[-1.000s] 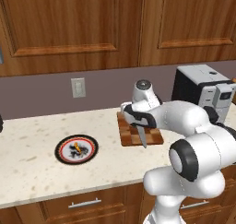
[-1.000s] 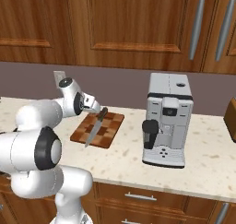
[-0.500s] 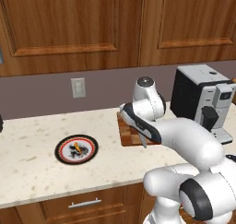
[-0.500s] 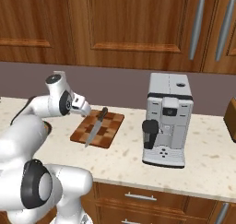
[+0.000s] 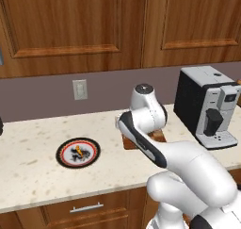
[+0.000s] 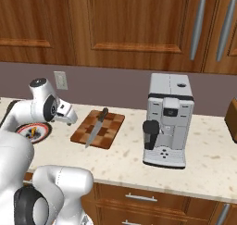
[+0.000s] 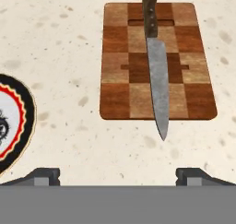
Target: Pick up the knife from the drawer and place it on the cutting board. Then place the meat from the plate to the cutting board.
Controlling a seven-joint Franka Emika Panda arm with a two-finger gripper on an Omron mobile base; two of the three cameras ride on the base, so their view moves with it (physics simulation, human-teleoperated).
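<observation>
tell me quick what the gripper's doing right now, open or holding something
Gripper: open and holding nothing; its fingertips stand wide apart over bare counter, and the knife lies on the cutting board.

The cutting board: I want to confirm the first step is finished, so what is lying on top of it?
The knife lies lengthwise on the cutting board, handle toward the wall, its tip overhanging the near edge. No meat is there. The blade hides a strip of board.
</observation>
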